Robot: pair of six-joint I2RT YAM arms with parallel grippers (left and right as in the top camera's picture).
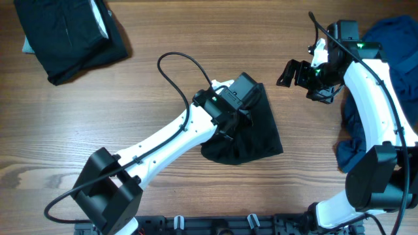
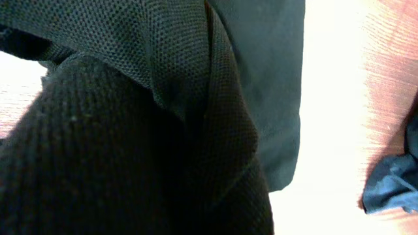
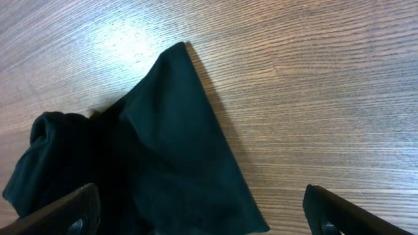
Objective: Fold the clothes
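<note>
A garment (image 1: 255,140) lies mid-tabletop (image 1: 170,26), with the left claw (image 1: 240,112) on its rear part, grip unclear. A folded stack (image 1: 65,36) sits at the far left corner, well apart. A loose heap (image 1: 392,32) lines the right edge, and the right claw (image 1: 289,73) hangs between heap and garment

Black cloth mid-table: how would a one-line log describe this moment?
task: fold clothes | left hand: on black cloth, grip unclear | right hand: open, empty
</note>
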